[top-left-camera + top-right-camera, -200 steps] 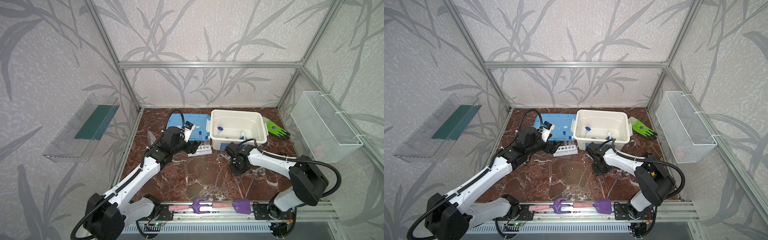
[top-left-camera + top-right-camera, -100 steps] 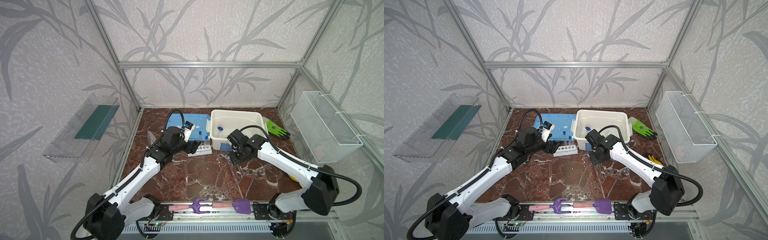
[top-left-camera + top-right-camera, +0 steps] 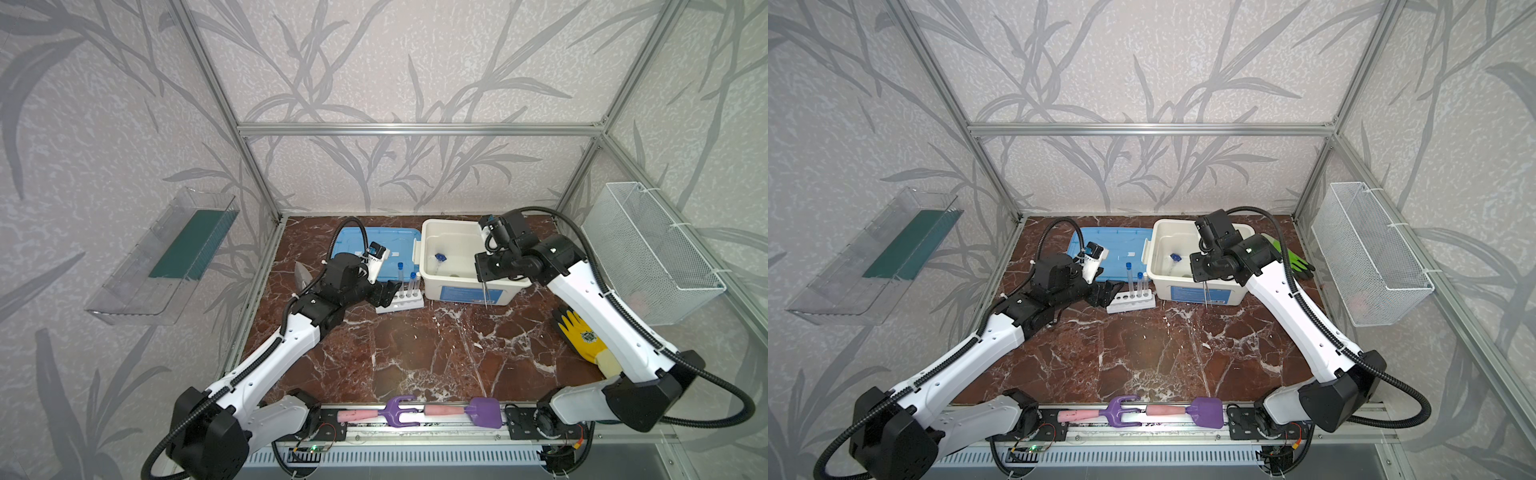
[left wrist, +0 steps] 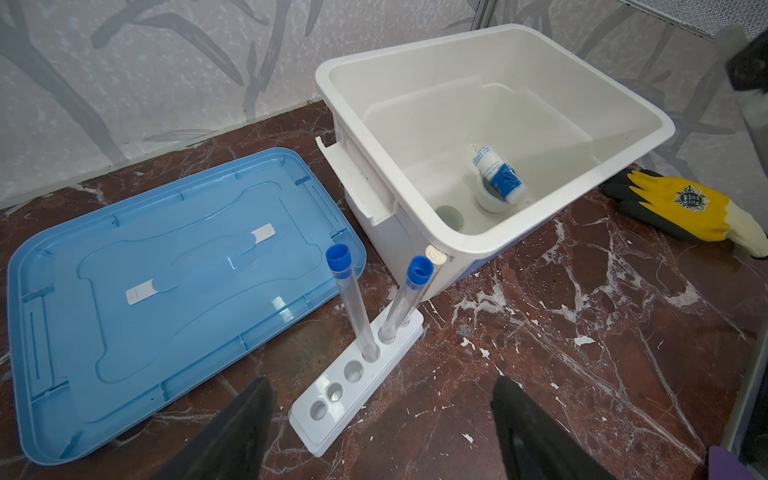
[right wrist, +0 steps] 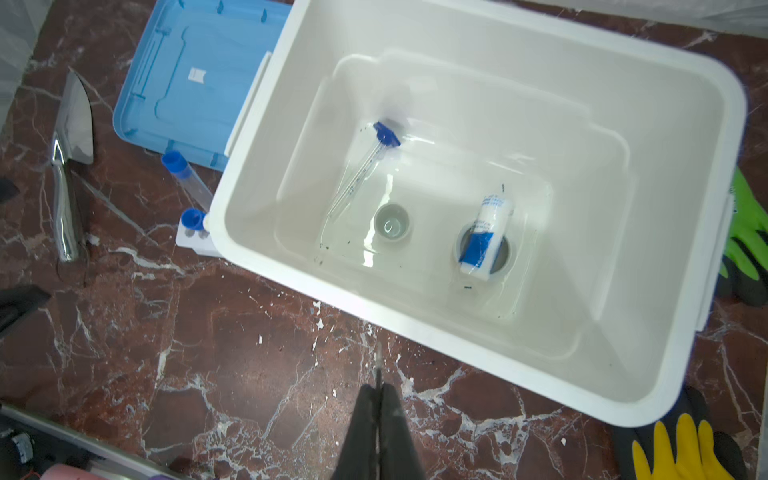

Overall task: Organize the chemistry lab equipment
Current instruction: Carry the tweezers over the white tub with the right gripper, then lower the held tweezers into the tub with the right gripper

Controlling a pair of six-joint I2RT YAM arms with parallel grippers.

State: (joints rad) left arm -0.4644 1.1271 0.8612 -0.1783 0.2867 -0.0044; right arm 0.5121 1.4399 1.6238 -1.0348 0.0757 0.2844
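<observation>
Beside the bin point(image 5: 665, 228), three test tubes point(image 4: 355, 307) in one rack point(image 4: 316, 432), left gripper point(image 4: 382, 384) wide, right gripper point(image 5: 378, 388) pinching one rod point(image 5: 378, 365)

Between the closed jaws of the right gripper point(image 5: 378, 390), a thin rod point(image 5: 378, 361) shows only as a blurred sliver past the tips; we cannot tell what it is made of. Ahead of those jaws, the print on the white blue-labelled bottle point(image 5: 484, 232) is too small to read. The fingers point(image 4: 245, 419) of the left gripper point(image 4: 382, 382) are cut off at the picture's edge. Well beyond them, the blurred dark shape point(image 4: 748, 62) is part of our right arm.
</observation>
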